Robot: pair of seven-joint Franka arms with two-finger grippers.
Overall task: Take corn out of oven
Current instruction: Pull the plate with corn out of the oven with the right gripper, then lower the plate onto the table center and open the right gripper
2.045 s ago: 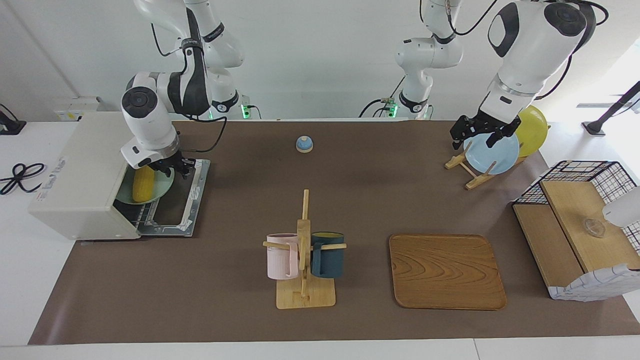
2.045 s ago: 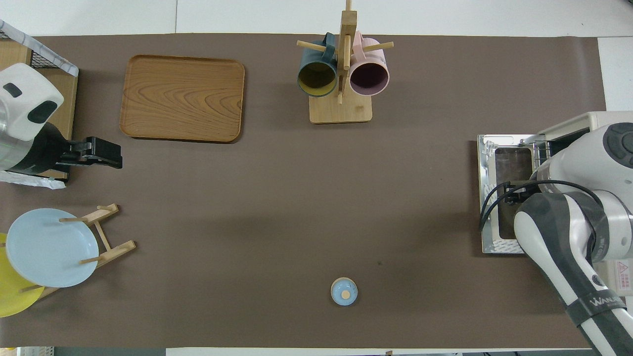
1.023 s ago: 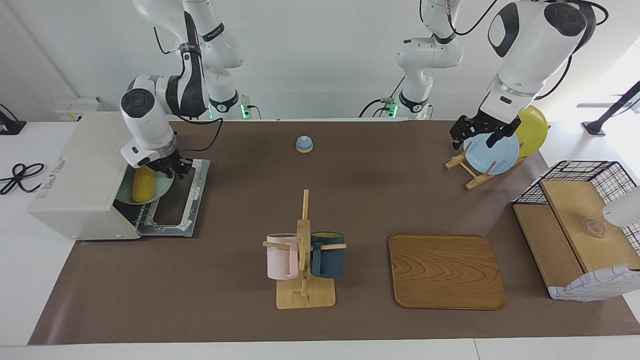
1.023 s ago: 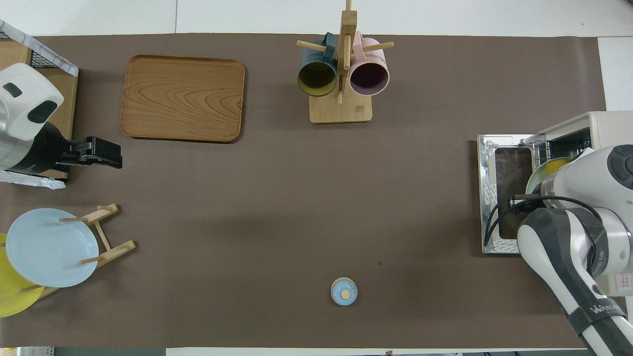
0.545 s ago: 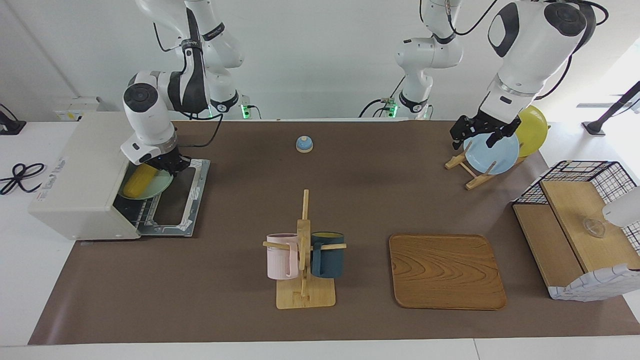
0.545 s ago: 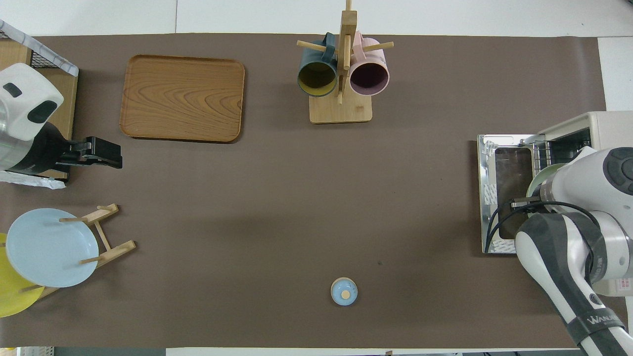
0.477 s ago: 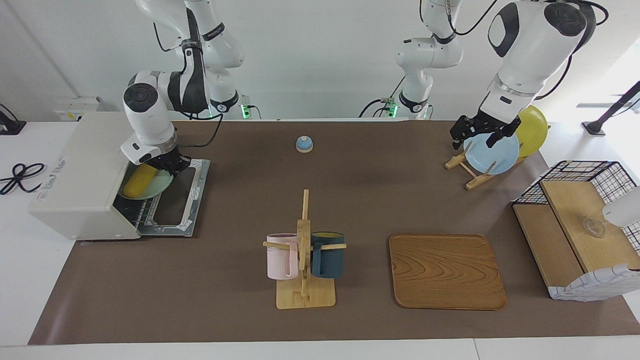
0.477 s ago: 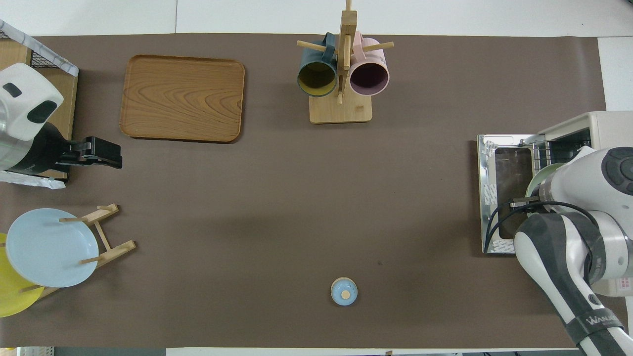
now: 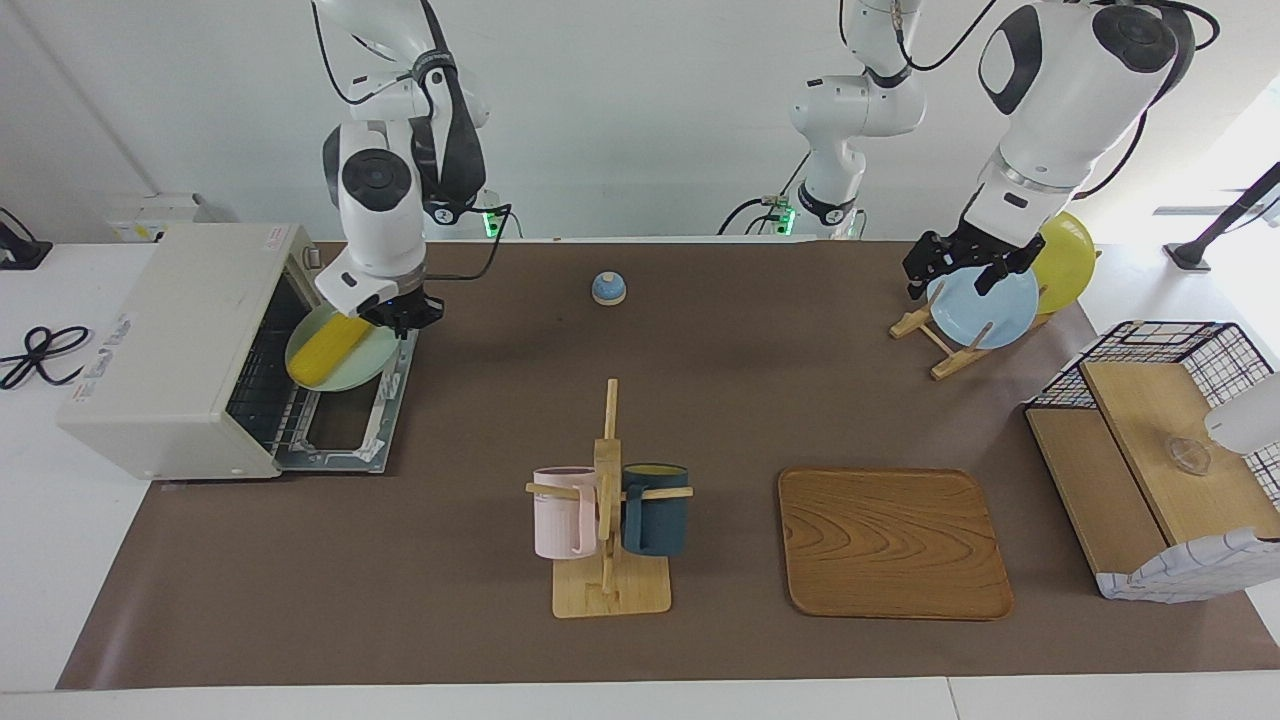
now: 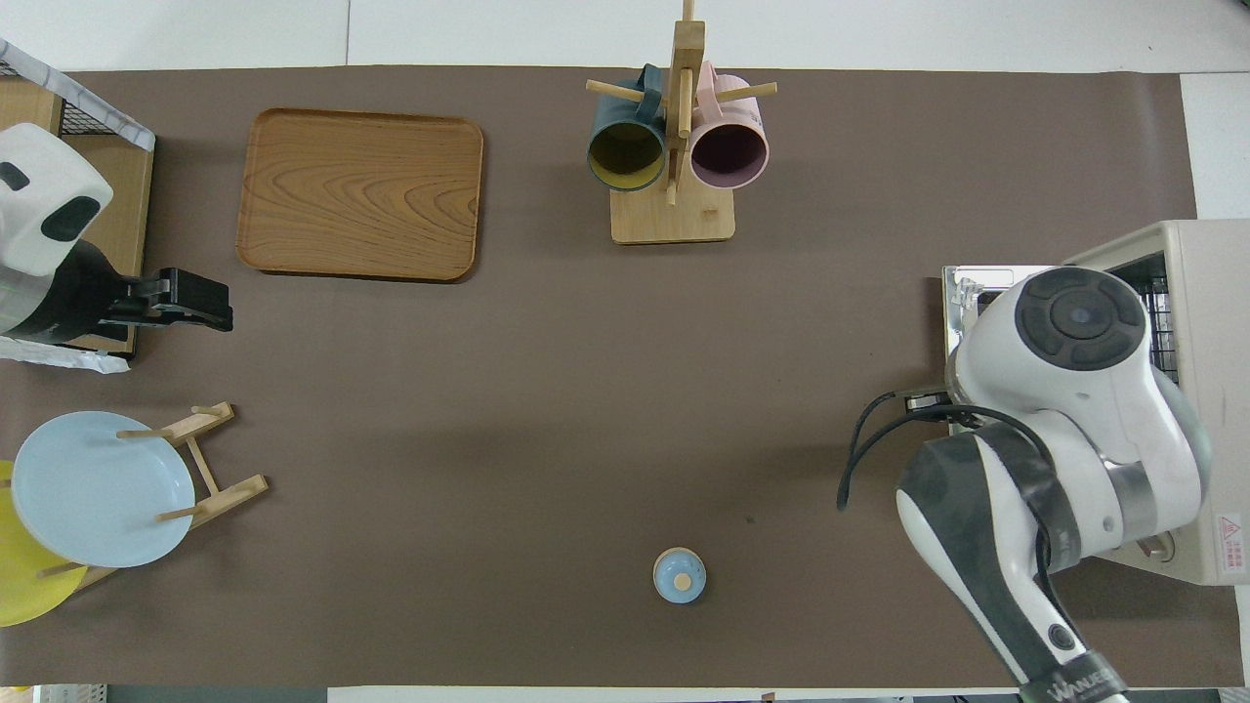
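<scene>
Facing view: oven sits at the right arm's end of the table, door dropped open flat on the brown mat. Right gripper is up over the open door, just in front of the oven mouth, fingers closed on the rim of a pale green plate. Plate is lifted clear of the wire rack, tilted. Corn lies on the plate, so it's outside the oven cavity, in the air over the door. Left gripper hangs farther from the robots than the blue plate in the wooden dish rack toward the left arm's end; fingers look spread, holding nothing; arm waits. Yellow plate stands in that rack too. Other stuff, relative to the oven: small blue bell nearer the robots and toward table centre; mug tree w/ pink mug and dark blue mug farther from the robots; wooden tray further on toward the left arm's end.

Overhead view: right arm's wrist body covers the oven door, plate and corn, so the grip can't be seen here. Oven partly shows beside it. Left gripper sits between tray and blue plate. Bell nearer the robots than the mug tree.
</scene>
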